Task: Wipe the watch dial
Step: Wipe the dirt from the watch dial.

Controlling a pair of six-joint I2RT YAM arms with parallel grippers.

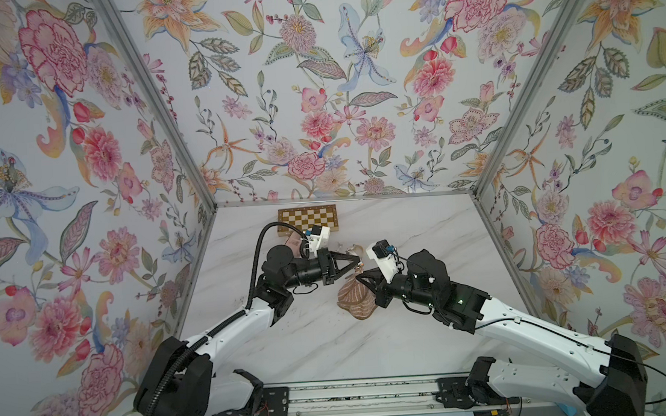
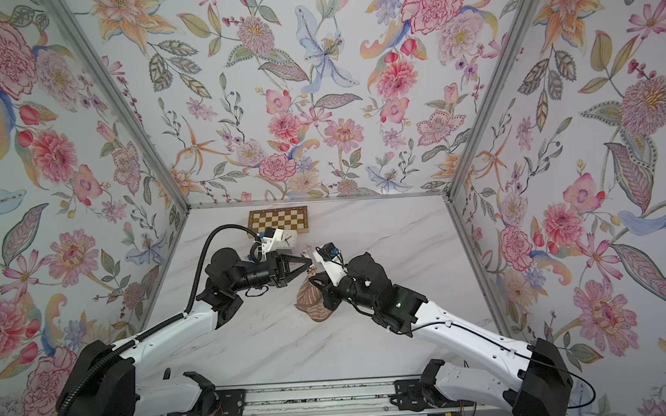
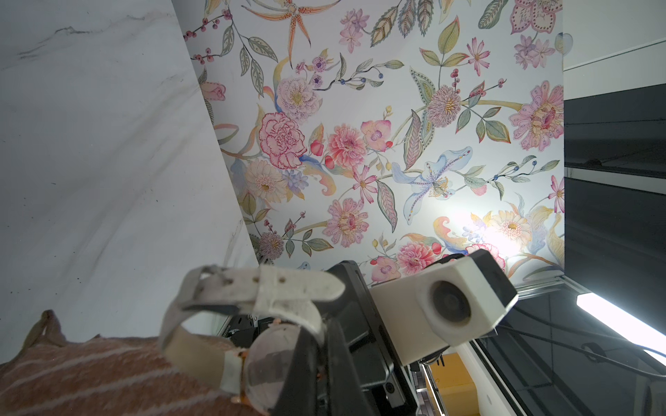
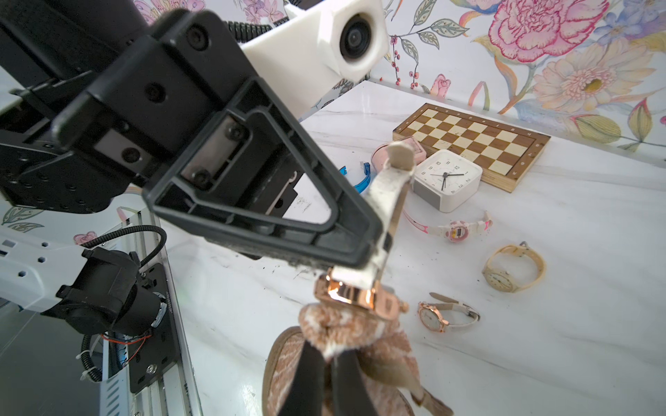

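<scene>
The left gripper (image 1: pixel 357 263), clamped shut on the strap (image 4: pixel 391 191), holds the watch (image 4: pixel 355 294) above the table (image 1: pixel 427 329) centre. The right gripper (image 4: pixel 329 356), closed on a striped cloth (image 1: pixel 354 300), presses it against the watch; wiping looks underway, seemingly unfinished.

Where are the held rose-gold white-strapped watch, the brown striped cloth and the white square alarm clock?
Held rose-gold white-strapped watch (image 4: pixel 346 293): right wrist view, shiny case side.
Brown striped cloth (image 4: pixel 355 329): right wrist view, bunched top fold.
White square alarm clock (image 4: pixel 445 175): right wrist view, dial.
</scene>
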